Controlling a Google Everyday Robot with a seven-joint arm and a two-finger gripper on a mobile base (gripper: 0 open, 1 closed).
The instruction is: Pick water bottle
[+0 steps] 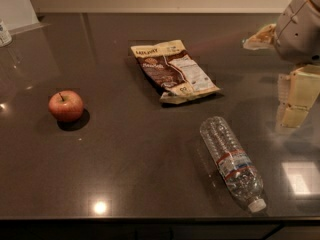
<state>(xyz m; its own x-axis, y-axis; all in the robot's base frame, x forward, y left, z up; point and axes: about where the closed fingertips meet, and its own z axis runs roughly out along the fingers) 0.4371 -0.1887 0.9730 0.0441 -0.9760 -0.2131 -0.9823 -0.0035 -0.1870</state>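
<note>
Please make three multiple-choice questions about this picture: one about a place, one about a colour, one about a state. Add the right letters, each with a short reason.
1. Where is the gripper?
A) at the right edge of the view, apart from the water bottle
B) at the left edge
C) at the top, in the middle

2. What colour is the bottle's cap?
A) blue
B) white
C) green

3. How is the water bottle placed?
A) upright
B) on its side
C) lifted in the air

Answers: 1 A, bare table shows between them; 2 B, the cap near the front edge is white; 3 B, it lies flat on the table.
</note>
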